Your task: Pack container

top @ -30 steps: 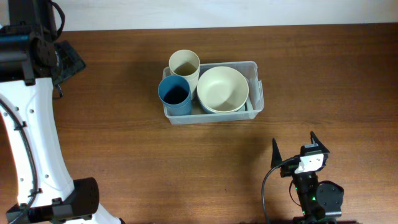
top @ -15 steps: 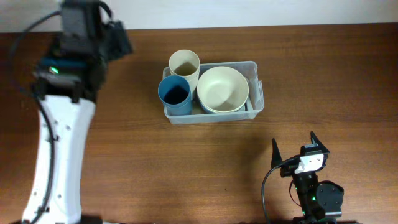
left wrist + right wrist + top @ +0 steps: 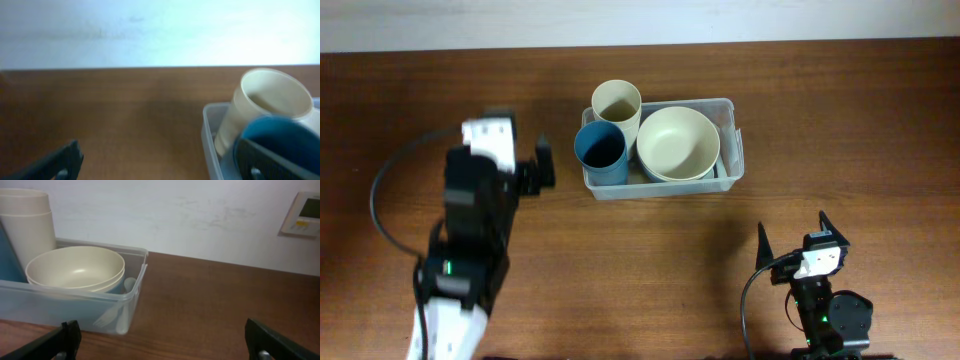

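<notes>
The clear plastic container (image 3: 730,130) stands at the table's far middle. It holds a cream bowl (image 3: 678,142), a blue cup (image 3: 601,152) and a cream cup (image 3: 616,103), both upright at its left end. The right wrist view shows the container (image 3: 127,292), the bowl (image 3: 75,270) and a white fork and spoon (image 3: 117,315) inside. My left gripper (image 3: 515,160) is open and empty, just left of the container; its wrist view (image 3: 157,150) shows the cream cup (image 3: 265,107) and blue cup (image 3: 285,137). My right gripper (image 3: 792,225) (image 3: 161,330) is open and empty, near the front edge.
Bare brown wood lies around the container. A white wall runs behind the table's far edge. A small white wall panel (image 3: 302,215) shows at the upper right of the right wrist view.
My left arm has swung from the far left corner in toward the table and now sits just left of the container. The right arm has not moved.
</notes>
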You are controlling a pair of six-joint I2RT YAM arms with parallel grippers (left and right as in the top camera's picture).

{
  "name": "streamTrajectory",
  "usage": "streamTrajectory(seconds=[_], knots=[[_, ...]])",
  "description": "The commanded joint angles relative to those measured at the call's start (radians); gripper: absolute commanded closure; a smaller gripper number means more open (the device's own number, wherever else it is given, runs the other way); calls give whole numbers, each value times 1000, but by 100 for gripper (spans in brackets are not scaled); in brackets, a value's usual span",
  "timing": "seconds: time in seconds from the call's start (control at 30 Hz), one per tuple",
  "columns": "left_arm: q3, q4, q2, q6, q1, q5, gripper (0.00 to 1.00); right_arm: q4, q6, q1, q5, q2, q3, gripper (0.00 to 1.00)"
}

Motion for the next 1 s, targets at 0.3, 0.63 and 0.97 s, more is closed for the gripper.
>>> streamTrajectory(seconds=[0.3, 0.63, 0.97], knots=[[-502, 285, -483, 55, 87, 147, 1, -7, 1, -7, -2, -8, -5, 1], [-630, 304, -692, 56, 87, 146, 1, -7, 1, -7, -2, -8, -5, 1], [-708, 332, -829, 56, 87, 146, 0, -7, 1, -7, -2, -8, -5, 1]])
